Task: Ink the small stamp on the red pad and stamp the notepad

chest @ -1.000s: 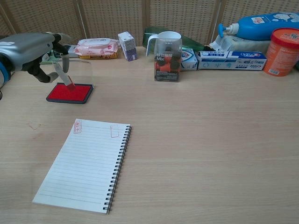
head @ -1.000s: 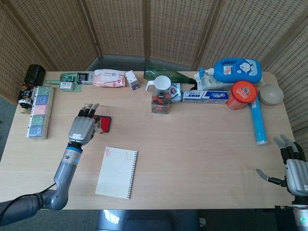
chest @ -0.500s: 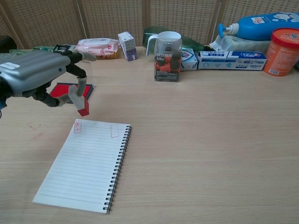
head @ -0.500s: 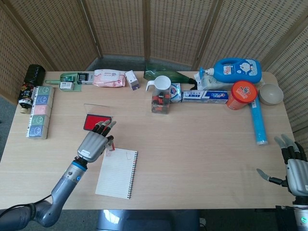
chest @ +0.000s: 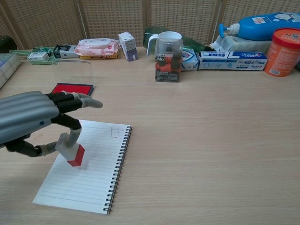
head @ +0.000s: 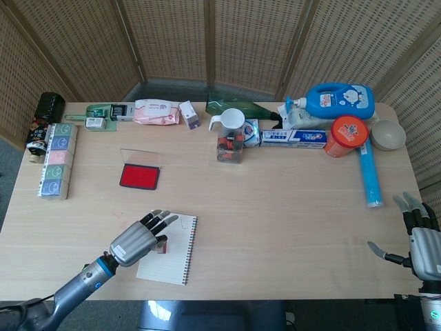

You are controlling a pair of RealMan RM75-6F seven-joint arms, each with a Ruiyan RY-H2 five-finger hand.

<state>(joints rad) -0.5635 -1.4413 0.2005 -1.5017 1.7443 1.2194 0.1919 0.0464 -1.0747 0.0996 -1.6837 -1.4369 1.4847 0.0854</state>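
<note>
My left hand (head: 138,239) (chest: 29,119) pinches the small stamp (chest: 73,153), a clear handle with a red base, and hovers over the middle of the lined spiral notepad (chest: 96,161) (head: 176,255). The stamp's red face sits at or just above the paper; I cannot tell if it touches. Faint red stamp marks show at the notepad's top edge (chest: 115,132). The red ink pad (head: 139,176) (chest: 72,88) lies open beyond the notepad, its clear lid raised. My right hand (head: 417,238) is held above the table's right edge with fingers spread, holding nothing.
Along the far edge stand a wipes pack (head: 156,111), a small box (chest: 127,46), a jar with a white cup (chest: 168,56), a toothpaste box (chest: 232,60), a blue bottle (head: 340,101) and an orange canister (head: 346,136). Stacked boxes (head: 56,160) line the left side.
My left hand carried the stamp from the red ink pad toward me and down over the notepad's middle. The right hand has not moved.
</note>
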